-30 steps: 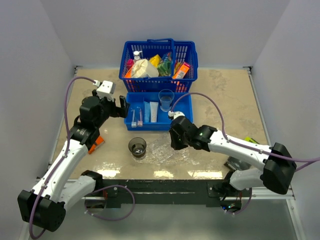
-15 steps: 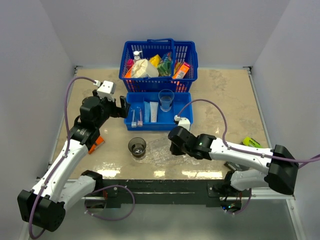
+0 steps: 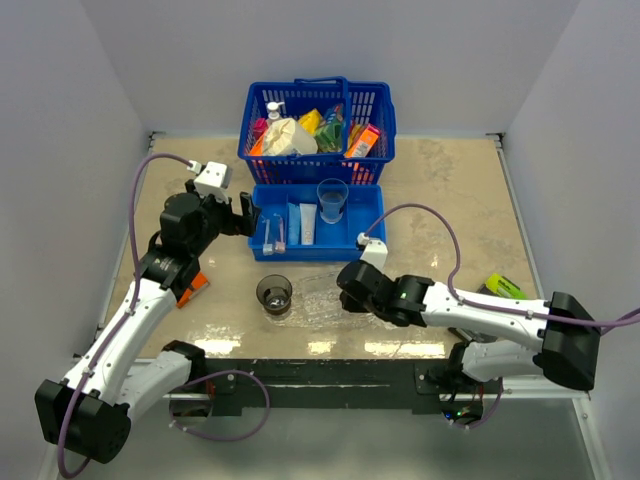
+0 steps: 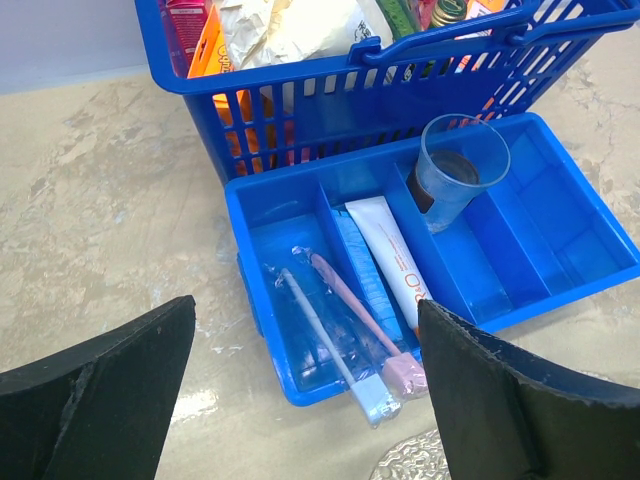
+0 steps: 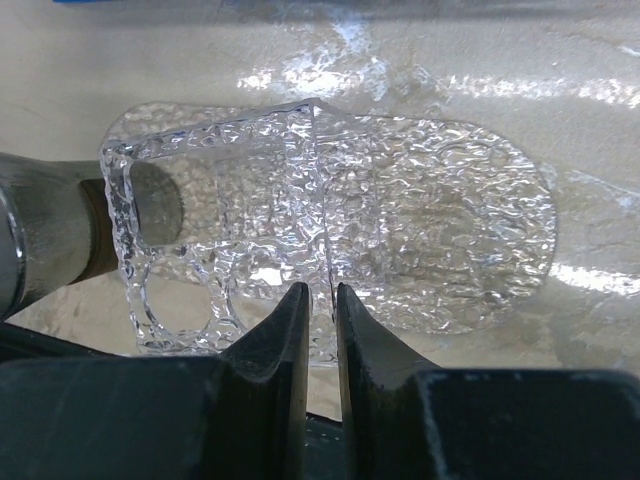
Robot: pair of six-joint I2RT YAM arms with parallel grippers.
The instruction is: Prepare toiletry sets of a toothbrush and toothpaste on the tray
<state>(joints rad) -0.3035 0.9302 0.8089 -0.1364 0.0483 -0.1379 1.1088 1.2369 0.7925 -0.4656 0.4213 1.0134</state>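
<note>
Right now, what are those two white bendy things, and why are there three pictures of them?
Those are two robot arms bolted to a table, each ending in a two-finger pincher. The big picture comes from a camera up above. The other two come from little cameras on the wrists, so you see each arm's own fingers. The left gripper is wide open and empty, near a blue bin that holds two toothbrushes, toothpaste tubes and a clear cup. Behind it stands a blue basket full of packets. The right gripper pinches a clear holder with openings over a bumpy clear tray. A dark cup sits on the left end of the tray.
</note>
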